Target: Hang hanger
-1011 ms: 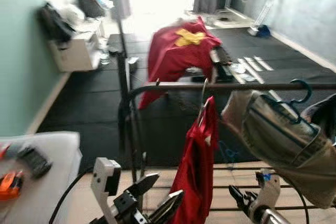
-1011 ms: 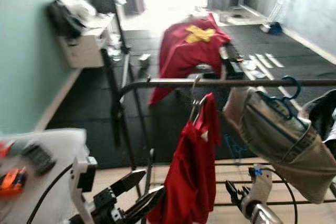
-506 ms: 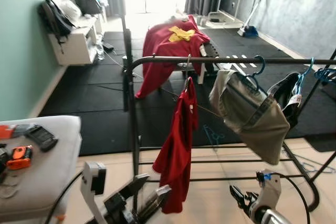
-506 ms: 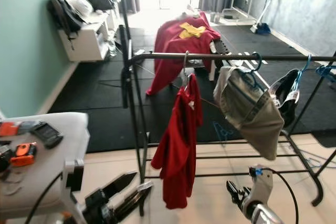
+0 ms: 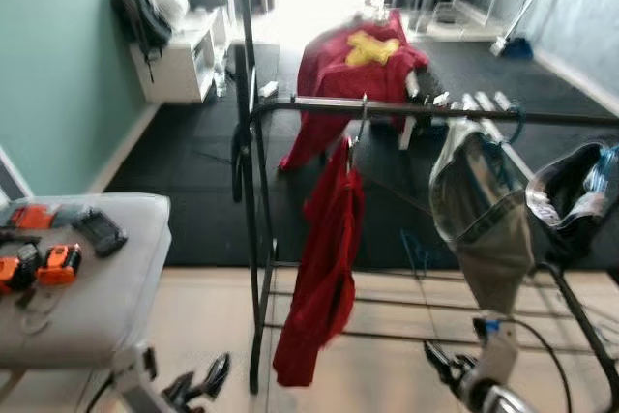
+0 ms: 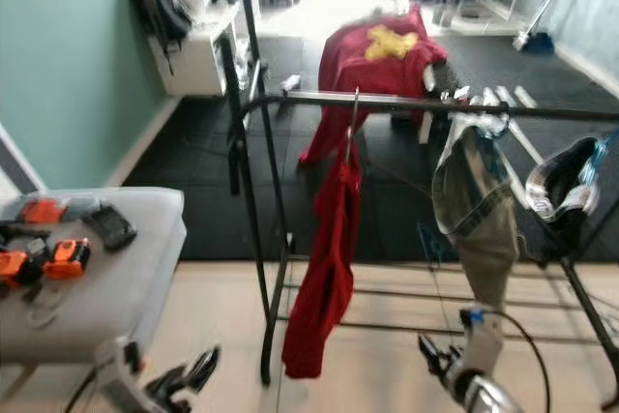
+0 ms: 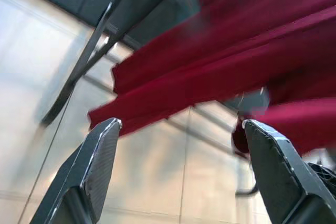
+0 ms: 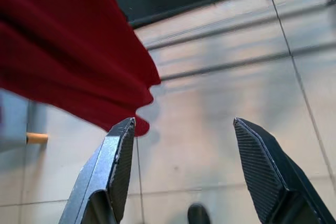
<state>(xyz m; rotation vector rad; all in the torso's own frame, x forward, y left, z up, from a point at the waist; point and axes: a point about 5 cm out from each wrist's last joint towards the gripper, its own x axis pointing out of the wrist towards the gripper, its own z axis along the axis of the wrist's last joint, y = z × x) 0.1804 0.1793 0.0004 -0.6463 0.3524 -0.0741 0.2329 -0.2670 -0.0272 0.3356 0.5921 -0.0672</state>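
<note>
Left eye view: red shirt hangs by its hanger from the rail; left gripper and right gripper wait low, jaws wide and empty.

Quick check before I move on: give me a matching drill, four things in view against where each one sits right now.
Things:
1. red shirt
2. khaki garment
3. orange tools
4. black backpack

Places:
A. on the grey padded surface to the robot's left
B. hanging from the rack's top rail, near its left end
C. by the white shelf unit against the green wall
D. hanging from the rail, right of the red shirt

Pairs: 1-B, 2-D, 3-A, 4-C

Both the left gripper and the right gripper are open, low over the tiled floor, holding nothing.
</note>
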